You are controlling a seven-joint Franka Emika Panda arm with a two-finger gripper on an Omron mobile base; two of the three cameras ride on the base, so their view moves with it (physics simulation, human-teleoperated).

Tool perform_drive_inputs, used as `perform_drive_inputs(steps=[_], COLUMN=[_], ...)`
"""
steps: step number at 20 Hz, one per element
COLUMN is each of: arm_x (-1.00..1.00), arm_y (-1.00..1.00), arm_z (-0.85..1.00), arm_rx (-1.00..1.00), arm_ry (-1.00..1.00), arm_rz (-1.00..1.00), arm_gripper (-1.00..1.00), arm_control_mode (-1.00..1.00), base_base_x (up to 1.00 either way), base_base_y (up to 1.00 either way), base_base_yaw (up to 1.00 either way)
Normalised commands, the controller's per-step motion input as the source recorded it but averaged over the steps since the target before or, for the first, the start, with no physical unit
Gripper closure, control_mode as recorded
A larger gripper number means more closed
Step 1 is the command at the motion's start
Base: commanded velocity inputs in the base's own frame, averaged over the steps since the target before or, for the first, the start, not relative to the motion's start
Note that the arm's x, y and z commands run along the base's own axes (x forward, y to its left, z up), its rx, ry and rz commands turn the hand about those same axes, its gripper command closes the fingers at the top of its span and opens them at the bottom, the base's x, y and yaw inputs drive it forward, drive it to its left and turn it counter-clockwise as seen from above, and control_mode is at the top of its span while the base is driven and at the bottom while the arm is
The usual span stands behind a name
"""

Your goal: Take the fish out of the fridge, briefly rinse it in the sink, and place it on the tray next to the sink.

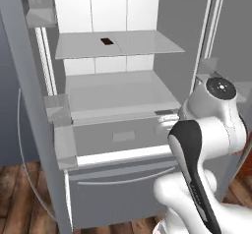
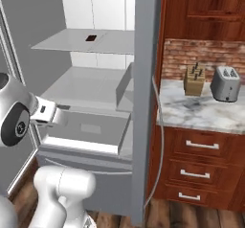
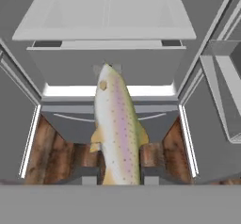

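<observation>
Gripper point(image 3: 117, 177): jaws narrowed and pinching the fish point(image 3: 116, 129) at its tail end, one dark fingertip point(image 3: 89, 173) on each side; body projects away from the hand, head pointing toward the fridge point(image 3: 110, 25).

Fish: pale silvery body with pinkish stripe and speckles, yellowish fins; held in open air in front of the fridge, clear of shelves and drawers, above the wooden floor point(image 3: 52, 152).

Fridge point(image 1: 118, 95): doors open. Upper shelf point(image 1: 118, 45) holds one small dark brown square item point(image 1: 106, 42). Lower shelf point(image 1: 120, 90) bare. Drawer point(image 1: 123, 137) below, pushed in, contents not visible. Door bins point(image 1: 40, 9) to either side, clear, contents not discernible.

Clearances: arm's white wrist point(image 1: 216, 102) sits at the fridge's right front edge, near the open door's bins. Right door edge point(image 2: 143, 102) stands between the fridge interior and the marble counter point(image 2: 201, 112), which carries a knife block point(image 2: 194, 80) and a toaster point(image 2: 225, 84).
</observation>
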Motion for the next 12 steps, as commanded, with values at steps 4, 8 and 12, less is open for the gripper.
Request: perform_drive_inputs(steps=[4,8,12], arm_x=[0.00,0.00,0.00], arm_y=[0.00,0.00,0.00], arm_z=[0.00,0.00,0.00], arm_rx=[0.00,0.00,0.00], arm_ry=[0.00,0.00,0.00], arm_rz=[0.00,0.00,0.00], arm_gripper=[1.00,1.00,1.00], arm_control_mode=[1.00,1.00,1.00], base_base_x=[-1.00,-1.00,-0.99], base_base_y=[0.00,0.00,0.20], base_base_yaw=[-0.02,-0.52,-0.75])
